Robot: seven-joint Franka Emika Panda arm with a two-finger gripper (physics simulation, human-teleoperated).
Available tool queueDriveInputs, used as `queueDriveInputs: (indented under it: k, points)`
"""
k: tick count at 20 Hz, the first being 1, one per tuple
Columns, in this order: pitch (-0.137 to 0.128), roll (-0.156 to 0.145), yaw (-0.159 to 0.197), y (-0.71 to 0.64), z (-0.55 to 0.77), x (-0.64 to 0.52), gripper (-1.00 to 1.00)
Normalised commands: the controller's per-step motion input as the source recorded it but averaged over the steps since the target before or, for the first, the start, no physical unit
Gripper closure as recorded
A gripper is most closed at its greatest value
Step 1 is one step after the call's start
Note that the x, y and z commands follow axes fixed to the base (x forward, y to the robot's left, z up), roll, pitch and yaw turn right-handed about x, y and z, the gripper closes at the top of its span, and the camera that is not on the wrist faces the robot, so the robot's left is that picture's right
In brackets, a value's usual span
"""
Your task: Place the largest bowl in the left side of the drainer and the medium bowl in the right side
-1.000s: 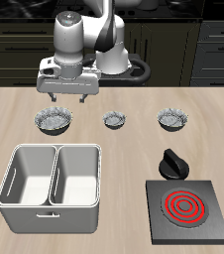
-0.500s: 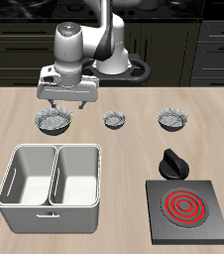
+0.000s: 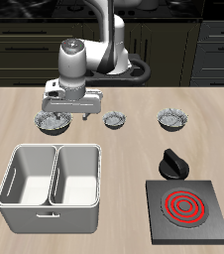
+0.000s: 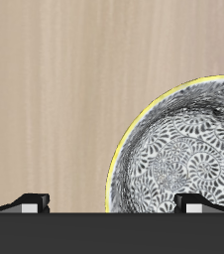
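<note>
Grey speckled bowls, three of them, sit in a row on the tabletop behind the drainer [image 3: 51, 186]; none is in it yet. Both compartments of the drainer show bare pale floors.

Across the exterior view, first comes the largest bowl [image 3: 53, 122], straight behind the drainer and just clear of its back rim. The gripper [image 3: 70, 116] hangs over this bowl's inner edge, fingers spread apart and pinching nothing. One finger points down toward the bowl's side that faces the tiny bowl. In the wrist view the fingertips [image 4: 31, 202] stand wide, the wide bowl [image 4: 183, 149] fills the space near one of them, and bare wood lies under the other. I cannot tell whether any finger touches the rim.

Next, the tiny bowl [image 3: 114, 120], behind the drainer's far corner and not part of the job. Then the medium bowl [image 3: 171, 120], well apart from the drainer, behind the black knob [image 3: 172, 164] and the stove plate [image 3: 186, 209].

Judgement: nothing of the task is finished. The first grasp is only being lined up. Left to do: close on the largest bowl's rim, lift, carry it forward into the left compartment, release, then repeat with the medium bowl for the right compartment.
</note>
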Motion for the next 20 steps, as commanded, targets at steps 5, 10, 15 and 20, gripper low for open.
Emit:
queueDriveInputs:
  k: [5,10,15,20]
  points:
    - [0.035,0.008,-0.014,-0.01,-0.25,0.07,1.0]
    - [0.022,0.003,-0.014,-0.01,-0.04,0.02,1.0]
    - [0.003,0.002,-0.012,0.02,0.03,0.01,1.0]
    - [-0.001,-0.011,-0.009,-0.01,0.11,0.05,1.0]
